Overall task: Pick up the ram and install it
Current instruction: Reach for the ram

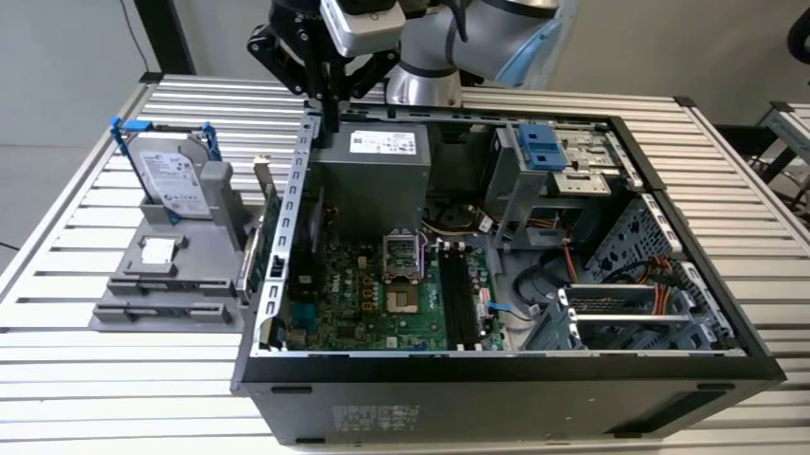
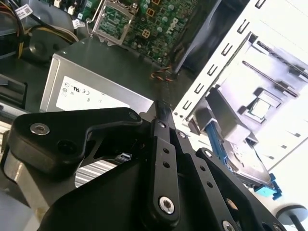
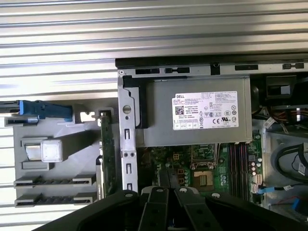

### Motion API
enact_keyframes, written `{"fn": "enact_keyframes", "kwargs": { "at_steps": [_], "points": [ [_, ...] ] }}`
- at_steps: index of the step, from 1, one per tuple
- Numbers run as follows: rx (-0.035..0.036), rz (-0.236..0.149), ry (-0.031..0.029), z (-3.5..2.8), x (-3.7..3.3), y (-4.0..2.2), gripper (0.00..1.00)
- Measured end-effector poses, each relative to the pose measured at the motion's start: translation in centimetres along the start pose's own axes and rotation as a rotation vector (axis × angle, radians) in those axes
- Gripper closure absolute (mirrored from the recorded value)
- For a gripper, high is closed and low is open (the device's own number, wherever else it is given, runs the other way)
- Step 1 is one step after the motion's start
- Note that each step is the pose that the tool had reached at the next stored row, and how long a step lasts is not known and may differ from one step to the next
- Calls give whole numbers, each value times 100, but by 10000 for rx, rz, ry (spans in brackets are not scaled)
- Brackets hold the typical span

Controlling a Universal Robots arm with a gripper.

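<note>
Slatted metal worktop (image 1: 89, 379) carries an open black computer case (image 1: 506, 398) and, on the exterior view's left, a grey plastic holder (image 1: 152, 294). We see the ram (image 1: 266, 227) — a long, narrow bluish-green circuit-board stick — standing on edge in that holder. The black claw (image 1: 332, 133) hangs clenched over the case's far corner.

Ram (image 3: 107, 144) — narrow stick, on edge

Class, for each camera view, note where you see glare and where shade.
Exterior view: even light, but the computer case is shaded inside. Second wrist view: the grey stand is washed out by glare; the gripper looks dark. First wrist view: bright bands of glare run along the table slats.
</note>
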State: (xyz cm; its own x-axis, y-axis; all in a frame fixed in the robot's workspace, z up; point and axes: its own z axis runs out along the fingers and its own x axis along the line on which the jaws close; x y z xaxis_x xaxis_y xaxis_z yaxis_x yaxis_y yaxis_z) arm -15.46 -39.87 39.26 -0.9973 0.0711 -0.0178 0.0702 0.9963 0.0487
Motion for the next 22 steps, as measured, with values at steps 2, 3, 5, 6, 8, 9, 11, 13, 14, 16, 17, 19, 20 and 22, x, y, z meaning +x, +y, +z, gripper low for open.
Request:
{"fn": "enact_keyframes", "kwargs": {
  "at_steps": [2, 3, 5, 6, 8, 9, 11, 13, 14, 16, 17, 19, 20, 22],
  "points": [
    [1, 0, 3, -1, 20, -1, 100],
    [1, -1, 5, -1, 29, -2, 100],
    [2, 0, 9, -1, 50, -3, 100],
    [1, -1, 10, -1, 59, -4, 100],
    [2, 1, 15, -2, 77, -4, 100],
    [2, 0, 16, -2, 85, -5, 100],
    [2, 1, 21, -2, 101, -6, 100],
    [3, 1, 26, -3, 117, -7, 100],
    [2, 1, 29, -2, 124, -8, 100],
    [3, 1, 35, -3, 138, -9, 100],
    [3, 1, 38, -3, 145, -9, 100],
    [4, 2, 44, -4, 159, -10, 100],
    [4, 1, 48, -4, 166, -11, 100],
    [4, 2, 54, -4, 179, -12, 100]
  ]
}}
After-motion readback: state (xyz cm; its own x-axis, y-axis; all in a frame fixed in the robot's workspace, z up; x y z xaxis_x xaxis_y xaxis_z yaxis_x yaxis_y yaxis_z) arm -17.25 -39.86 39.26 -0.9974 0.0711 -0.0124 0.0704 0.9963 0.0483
